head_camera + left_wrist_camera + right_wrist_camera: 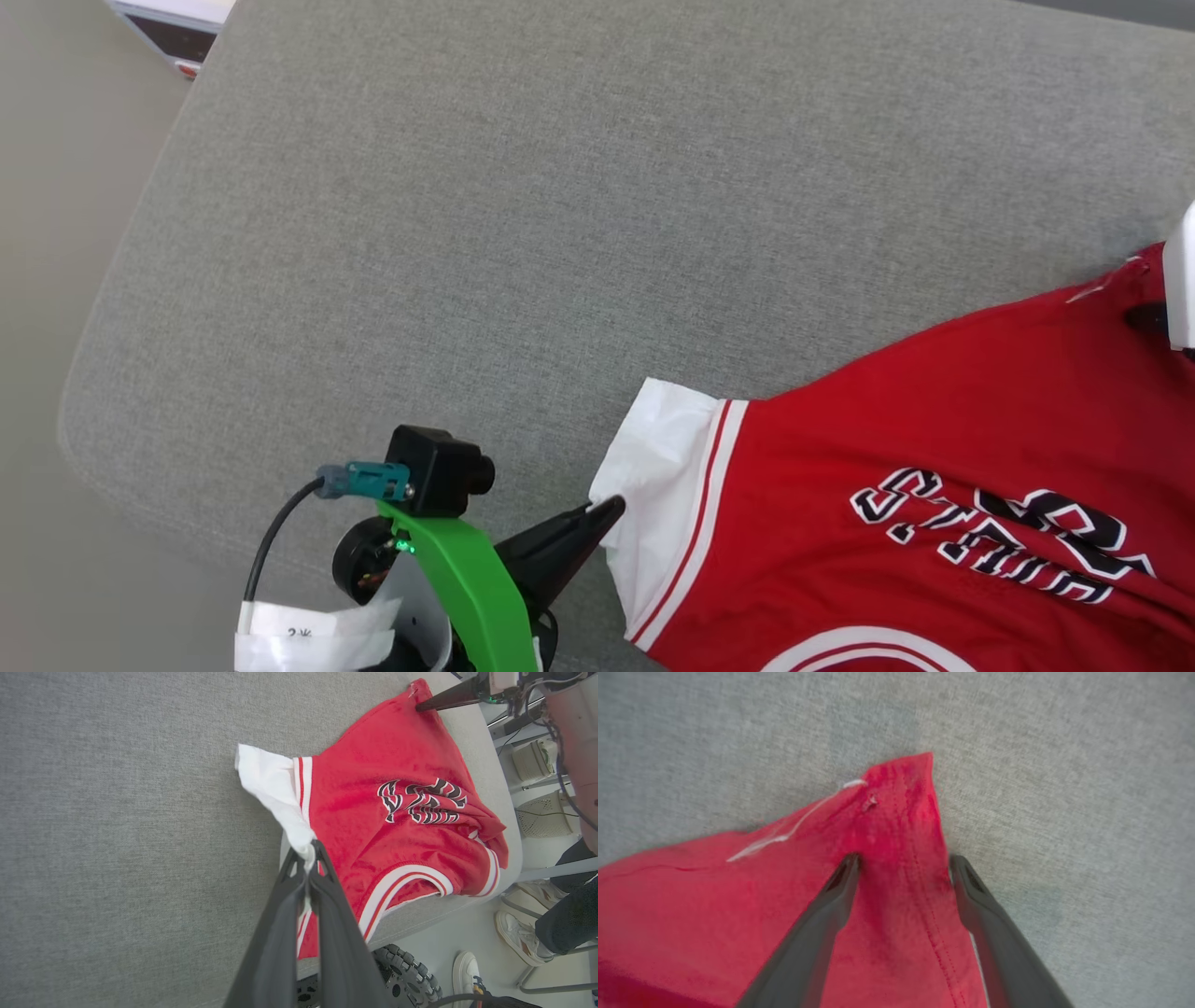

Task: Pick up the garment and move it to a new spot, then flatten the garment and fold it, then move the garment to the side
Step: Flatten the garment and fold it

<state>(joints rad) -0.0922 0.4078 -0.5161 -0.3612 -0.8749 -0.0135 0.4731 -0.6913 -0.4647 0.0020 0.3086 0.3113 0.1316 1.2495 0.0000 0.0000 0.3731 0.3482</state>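
The left gripper (609,511), jaws clamped on the garment's (915,420) white sleeve (658,467), and the right gripper (903,861), jaws apart astride its upper-right corner, seem poised to stretch it flat.

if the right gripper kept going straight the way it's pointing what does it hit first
Most likely the red jersey-style shirt: the right gripper has open jaws astride its seamed corner, so that cloth comes first, with the grey woven cushion just beyond. Whether the tips touch the fabric is unclear.
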